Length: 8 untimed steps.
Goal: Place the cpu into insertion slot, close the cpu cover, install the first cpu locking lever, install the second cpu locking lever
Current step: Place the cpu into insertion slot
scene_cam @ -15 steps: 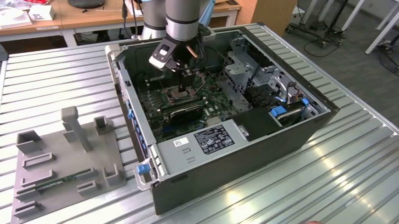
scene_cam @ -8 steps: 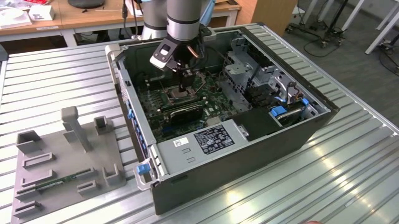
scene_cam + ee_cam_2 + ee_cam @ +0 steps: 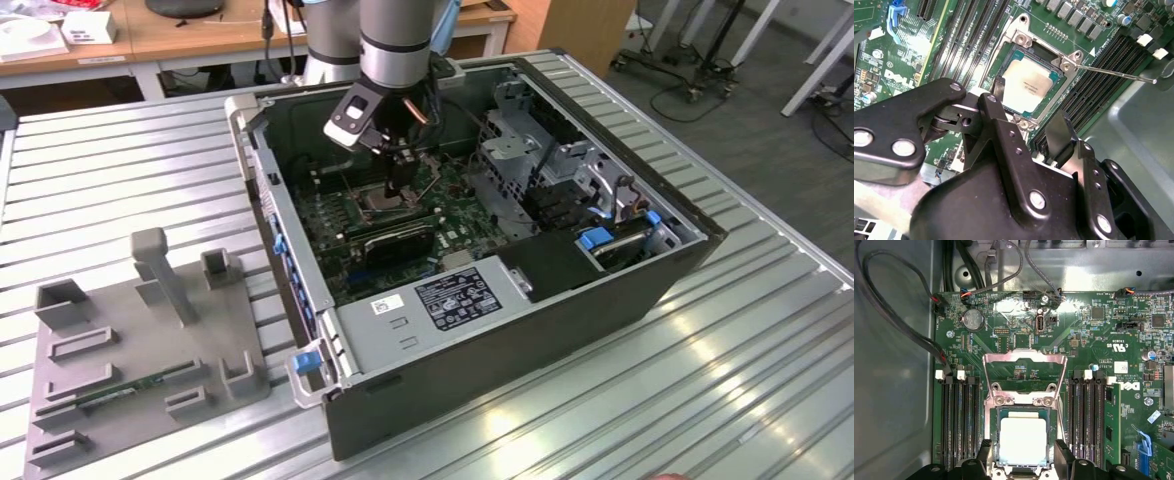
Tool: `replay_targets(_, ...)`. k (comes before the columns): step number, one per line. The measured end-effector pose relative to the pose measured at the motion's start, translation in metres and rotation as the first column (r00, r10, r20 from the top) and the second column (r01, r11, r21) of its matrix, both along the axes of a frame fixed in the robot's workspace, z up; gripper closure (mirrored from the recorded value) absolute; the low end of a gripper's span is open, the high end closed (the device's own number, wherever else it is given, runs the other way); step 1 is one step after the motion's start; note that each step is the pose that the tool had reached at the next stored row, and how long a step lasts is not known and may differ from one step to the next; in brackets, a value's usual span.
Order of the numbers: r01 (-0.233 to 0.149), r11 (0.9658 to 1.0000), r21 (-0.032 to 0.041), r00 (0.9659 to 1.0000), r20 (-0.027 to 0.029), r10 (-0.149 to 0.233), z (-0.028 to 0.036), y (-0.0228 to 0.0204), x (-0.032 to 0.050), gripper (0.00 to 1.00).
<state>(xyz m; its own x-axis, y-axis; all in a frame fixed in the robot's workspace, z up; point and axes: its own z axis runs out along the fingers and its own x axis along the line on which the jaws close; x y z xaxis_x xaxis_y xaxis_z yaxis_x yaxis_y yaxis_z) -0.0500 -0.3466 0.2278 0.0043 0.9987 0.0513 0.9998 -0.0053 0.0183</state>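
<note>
The cpu (image 3: 1023,440) (image 3: 1029,80), a small silver-grey square, lies flat in the black-rimmed insertion slot (image 3: 995,440) on the green board. The cpu cover (image 3: 1024,359), a thin silver frame, stands swung open beyond the slot. A thin locking lever (image 3: 1114,72) sticks out raised from the slot's corner. My gripper (image 3: 1024,454) (image 3: 1029,106) (image 3: 396,188) hangs just above the slot, open, one black finger on each side of the chip and nothing held between them.
The board sits inside an open computer case (image 3: 641,290) on a ribbed metal table. Long black memory slots (image 3: 960,425) flank the socket, and cables (image 3: 899,325) run along the case wall. A grey fixture (image 3: 134,340) lies at the exterior view's left.
</note>
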Motion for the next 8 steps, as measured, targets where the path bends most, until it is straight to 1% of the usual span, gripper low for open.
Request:
replay_targets(5, 0.000, 1.0000, 0.0000, 1.0000, 0.0000, 0.000, -0.0001, 0.0000, 0.0000, 0.41)
replay_targets(6, 0.000, 1.0000, 0.0000, 1.0000, 0.0000, 0.000, -0.0001, 0.0000, 0.0000, 0.48)
replay_targets(7, 0.000, 1.0000, 0.0001, 1.0000, 0.0000, 0.000, -0.0001, 0.0000, 0.0000, 0.48)
replay_targets(8, 0.000, 1.0000, 0.0001, 1.0000, 0.0000, 0.000, -0.0001, 0.0000, 0.0000, 0.54)
